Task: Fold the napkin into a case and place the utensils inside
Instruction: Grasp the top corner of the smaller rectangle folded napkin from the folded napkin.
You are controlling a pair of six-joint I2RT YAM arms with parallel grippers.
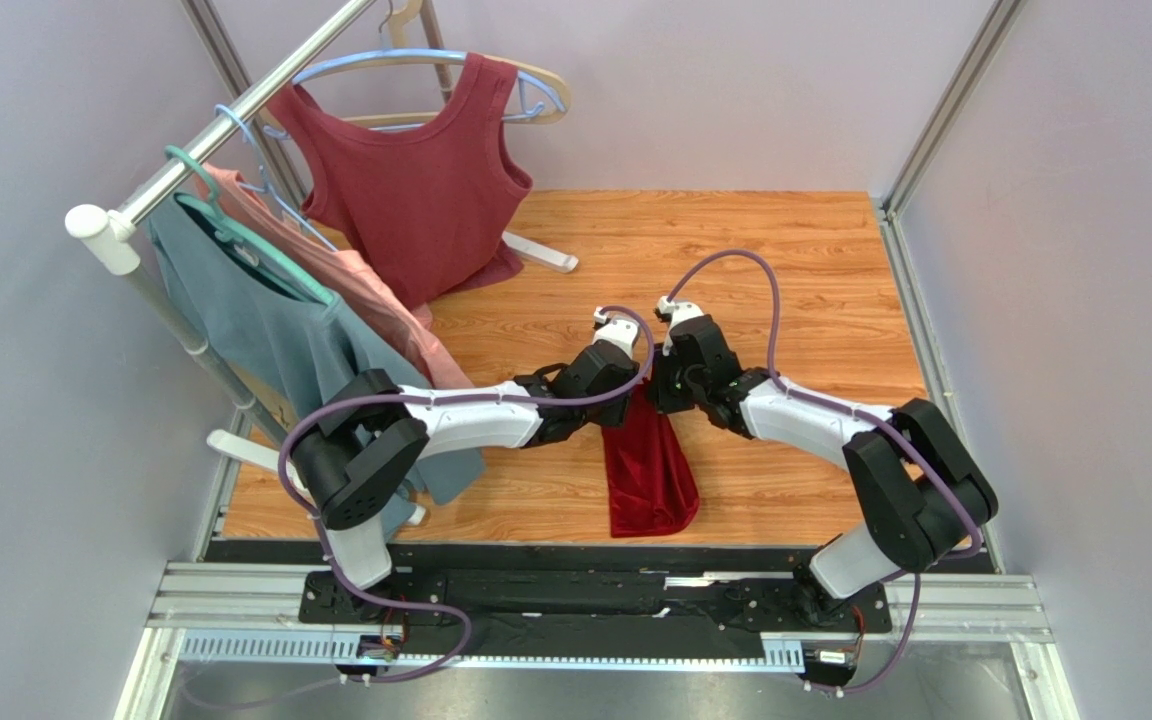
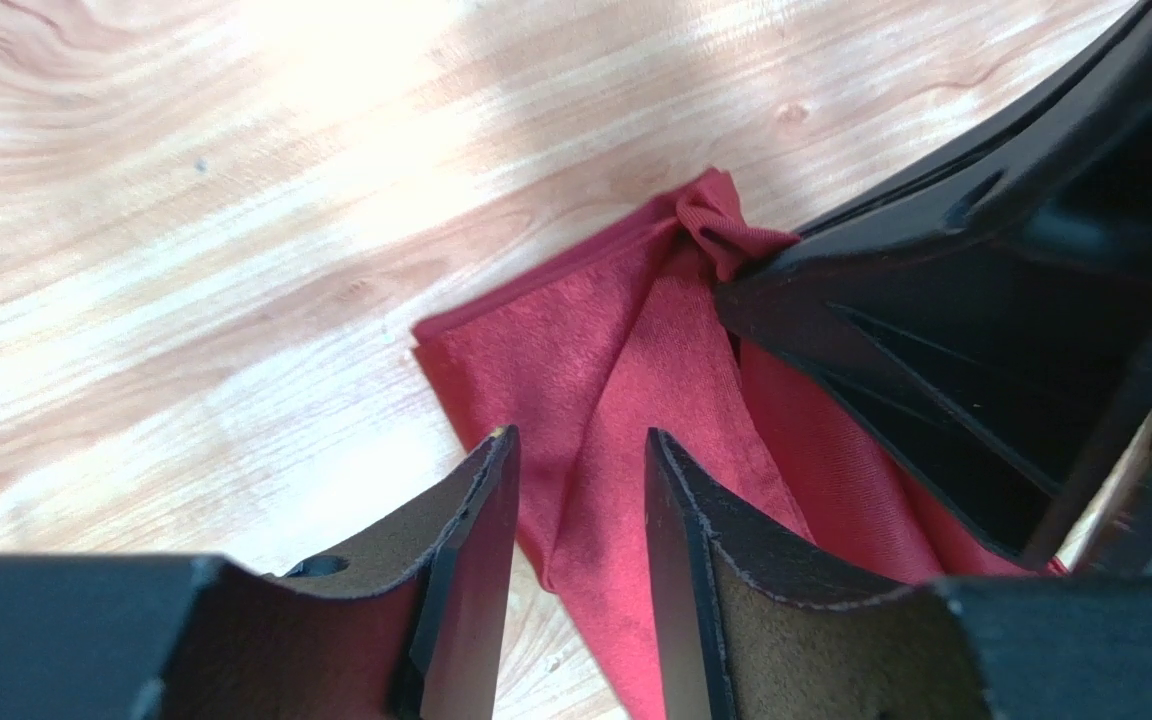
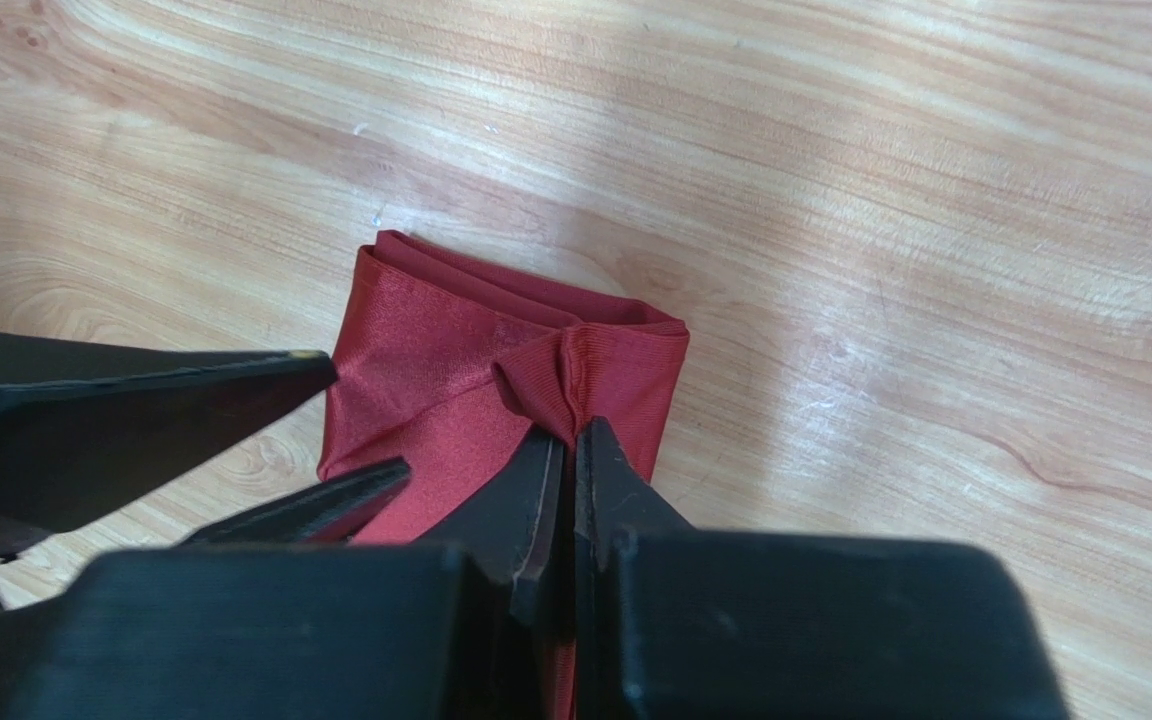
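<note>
Folded napkin (image 1: pixel 651 480) on table (image 1: pixel 808 270), right claw (image 3: pixel 570 435) pinching its bunched edge, left claw (image 2: pixel 579 447) parted over it

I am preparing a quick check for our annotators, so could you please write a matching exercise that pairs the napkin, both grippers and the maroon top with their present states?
Things:
1. napkin
2. left gripper
3. right gripper
4. maroon top

States:
A. hanging from the clothes rail
B. jaws apart, above the red cloth
C. folded, on the wooden table
D. shut, pinching a fold of the red cloth

Pairs: 1-C, 2-B, 3-D, 4-A
</note>
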